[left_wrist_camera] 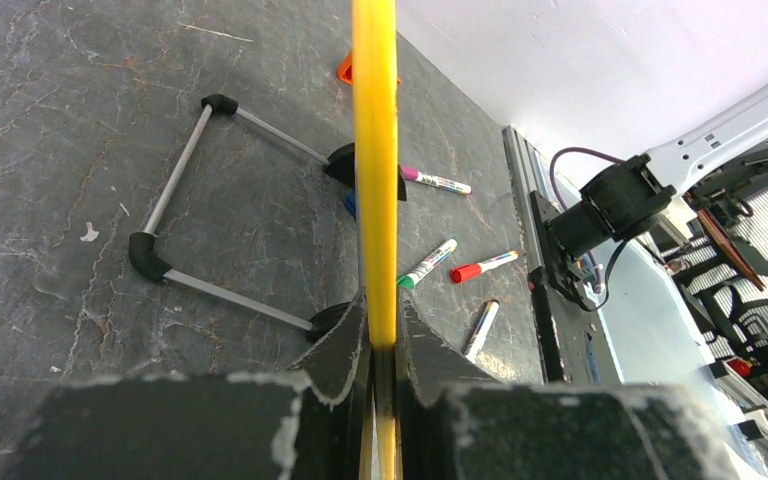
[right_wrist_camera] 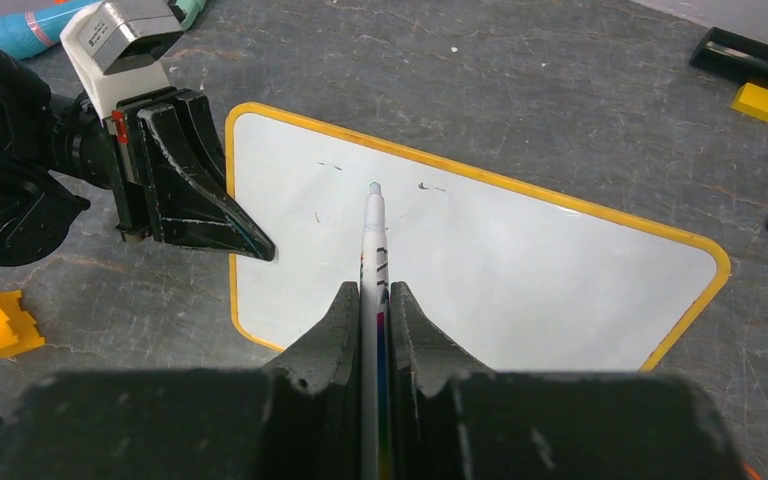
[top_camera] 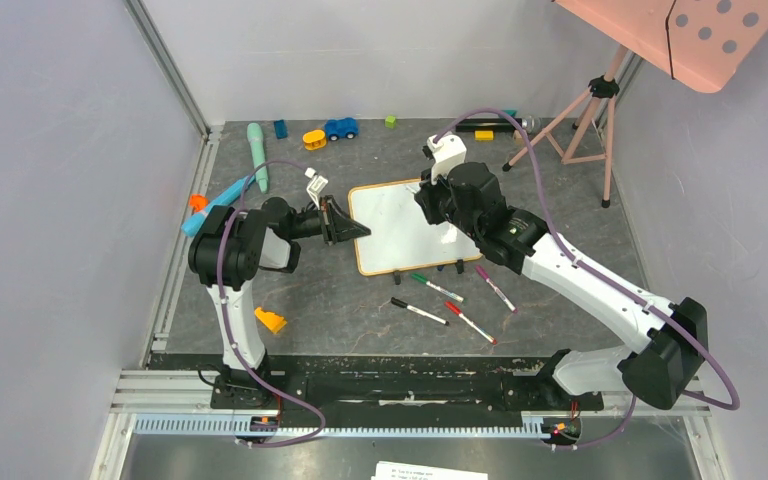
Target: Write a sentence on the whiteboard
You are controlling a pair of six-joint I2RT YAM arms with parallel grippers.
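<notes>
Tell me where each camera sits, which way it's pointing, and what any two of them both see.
Top external: above and behind the bases, looking down at the table; both arms show, left gripper clamping the whiteboard.
Left wrist: looks along the whiteboard's yellow edge toward loose markers; own fingers show, and the right arm.
Right wrist: looks down its held marker at the whiteboard; right gripper and left gripper show.
Shared: all three see the whiteboard.

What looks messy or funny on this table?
Four loose markers lie scattered at different angles in front of the whiteboard, which sits crooked on the table, its left rim pinched by the left hand. The right hand holds a pen over it. Nothing looks spilled or broken.
</notes>
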